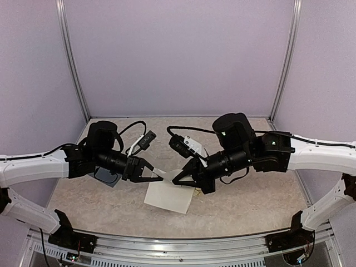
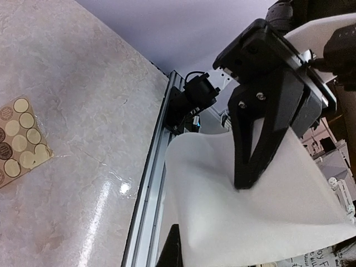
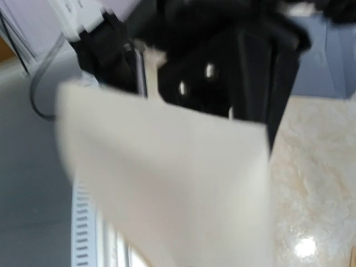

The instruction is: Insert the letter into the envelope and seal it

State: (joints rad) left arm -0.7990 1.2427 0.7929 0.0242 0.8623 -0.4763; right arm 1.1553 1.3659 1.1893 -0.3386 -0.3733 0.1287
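Step judged: readying letter [image 1: 167, 196] for envelope [image 1: 107, 178], not yet inserted. Clenched on its raised edge: left tool [image 1: 159, 178] and right tool [image 1: 177, 180]. Next: right tool lets go, left keeps hold, no tearing.

Both arms reach inward from the outer near corners, forearms roughly level and converging mid-workspace. The left hand [image 1: 159, 178] and the right hand [image 1: 176, 181] face each other, tips almost meeting. On the right hand the fingers [image 2: 247, 164] are closed, pinching the letter [image 1: 167, 197] near its edge. The left hand is closed too, apparently on the same sheet; the right wrist view is blurred.
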